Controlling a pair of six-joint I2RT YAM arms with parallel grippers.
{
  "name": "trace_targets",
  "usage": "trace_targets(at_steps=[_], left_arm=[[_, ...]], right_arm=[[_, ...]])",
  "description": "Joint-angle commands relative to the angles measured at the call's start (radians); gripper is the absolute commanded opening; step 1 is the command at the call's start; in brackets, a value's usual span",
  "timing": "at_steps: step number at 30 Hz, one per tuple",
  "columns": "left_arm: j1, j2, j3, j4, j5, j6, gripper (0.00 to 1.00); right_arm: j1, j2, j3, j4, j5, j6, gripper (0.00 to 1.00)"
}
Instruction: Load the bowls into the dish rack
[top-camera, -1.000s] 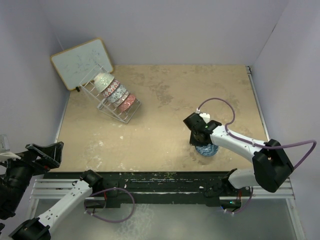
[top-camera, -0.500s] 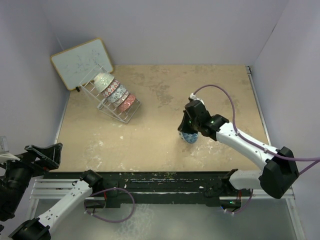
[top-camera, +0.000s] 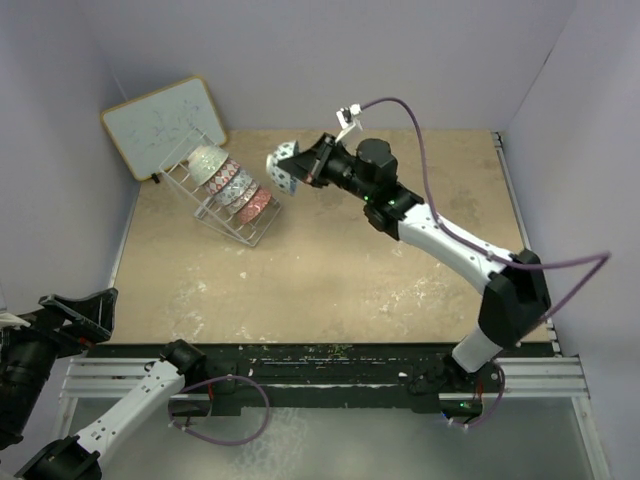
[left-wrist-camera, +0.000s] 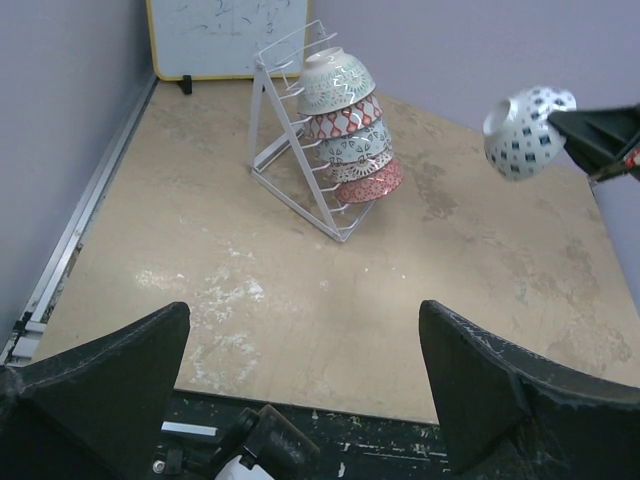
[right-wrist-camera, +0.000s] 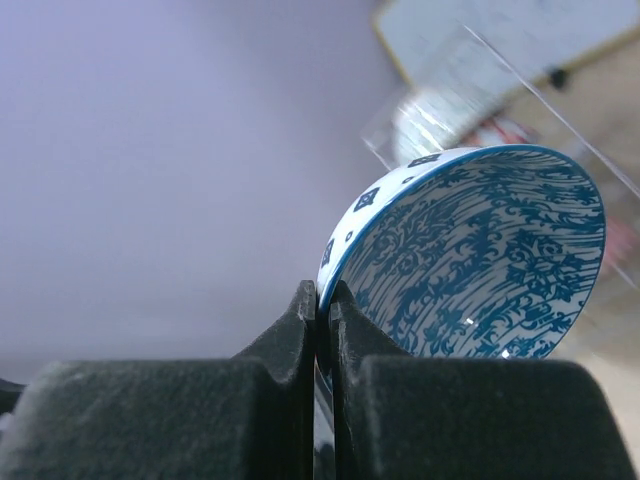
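Observation:
My right gripper (top-camera: 305, 168) is shut on the rim of a blue-patterned bowl (top-camera: 285, 166) and holds it in the air just right of the dish rack (top-camera: 190, 166). The wrist view shows the bowl's blue inside (right-wrist-camera: 480, 260) with the rim pinched between my fingers (right-wrist-camera: 322, 300). The white wire rack (left-wrist-camera: 283, 130) holds several bowls (left-wrist-camera: 345, 125) stacked on edge; they also show in the top view (top-camera: 232, 185). The held bowl also shows in the left wrist view (left-wrist-camera: 525, 130). My left gripper (left-wrist-camera: 305, 370) is open and empty, high at the near left edge (top-camera: 70, 320).
A wood-framed whiteboard (top-camera: 160, 125) leans against the wall behind the rack. Purple walls close the table on three sides. The right arm's cable (top-camera: 425, 150) loops above the table. A black rail (top-camera: 320, 360) runs along the near edge.
My right gripper lifted the blue bowl from the table at the right and carried it up and left across to just beside the rack. The left arm barely moved.

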Motion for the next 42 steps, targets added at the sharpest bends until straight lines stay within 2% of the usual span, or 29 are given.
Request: trace_targets(at_steps=[1, 6, 9, 14, 17, 24, 42], left_arm=[[-0.004, 0.018, 0.016, 0.003, -0.008, -0.004, 0.99], [-0.005, 0.027, 0.02, 0.009, -0.008, 0.006, 0.99], [-0.006, 0.032, 0.029, 0.002, -0.011, 0.007, 0.99], [-0.008, 0.04, 0.046, -0.016, -0.019, 0.011, 0.99], [-0.01, 0.042, 0.053, -0.02, -0.019, 0.01, 0.99], [-0.012, 0.045, 0.058, -0.029, -0.014, 0.007, 0.99], [-0.013, 0.036, 0.056, -0.045, -0.02, -0.003, 0.99]], right_arm=[[0.003, 0.155, 0.184, 0.518, -0.108, 0.195, 0.0], [0.02, 0.423, 0.423, 0.795, -0.091, 0.352, 0.0], [0.042, 0.59, 0.608, 0.901, -0.076, 0.447, 0.0], [0.086, 0.844, 0.916, 0.899, -0.037, 0.538, 0.0], [0.109, 0.935, 1.016, 0.895, 0.0, 0.567, 0.0], [0.122, 1.042, 1.111, 0.956, 0.048, 0.604, 0.0], [0.139, 1.179, 1.217, 0.885, 0.117, 0.657, 0.0]])
